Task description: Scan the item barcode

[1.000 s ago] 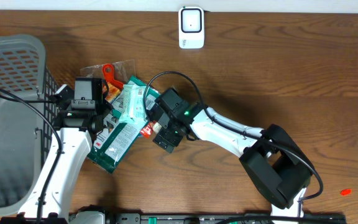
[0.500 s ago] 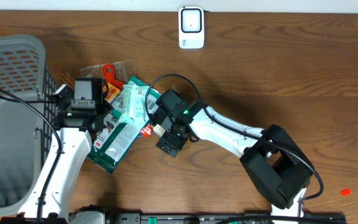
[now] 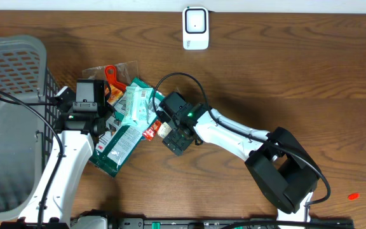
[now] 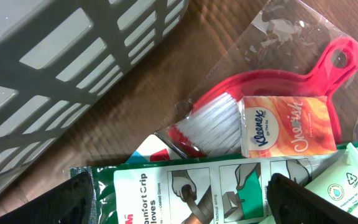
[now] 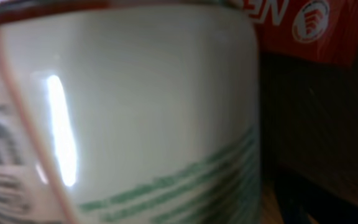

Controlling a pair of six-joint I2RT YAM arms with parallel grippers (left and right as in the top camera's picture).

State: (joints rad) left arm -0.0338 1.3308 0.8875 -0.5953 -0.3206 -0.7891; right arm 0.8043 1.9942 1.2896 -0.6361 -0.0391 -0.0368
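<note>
Nearest to the robot's side of the table (image 3: pixel 284 76), the right arm reaches from the near right corner diagonally toward the pile in the left half, and the right gripper (image 3: pixel 165 131) sits at the right edge of this pile. Its wrist camera is filled by a cream-coloured item (image 5: pixel 135 112) with thin green stripes, very close in front of the jaws, with a red pack (image 5: pixel 303 25) just behind it. I judge this item is the one to scan, and the right arm is clearly nearer to it. Its long axis cannot be read from so near, but the jaws stand wide and do not yet grip it. The left gripper (image 4: pixel 191 205) hovers over the green gloves pack (image 3: pixel 114 147), which lies diagonally; its fingers (image 4: pixel 73 199) stand wide apart and hold nothing. Beyond it lie a Kleenex pack (image 4: pixel 288 124) and a red dustpan (image 4: pixel 278 81). The scanner (image 3: pixel 195 27) stands at the far edge, well apart from the pile.
</note>
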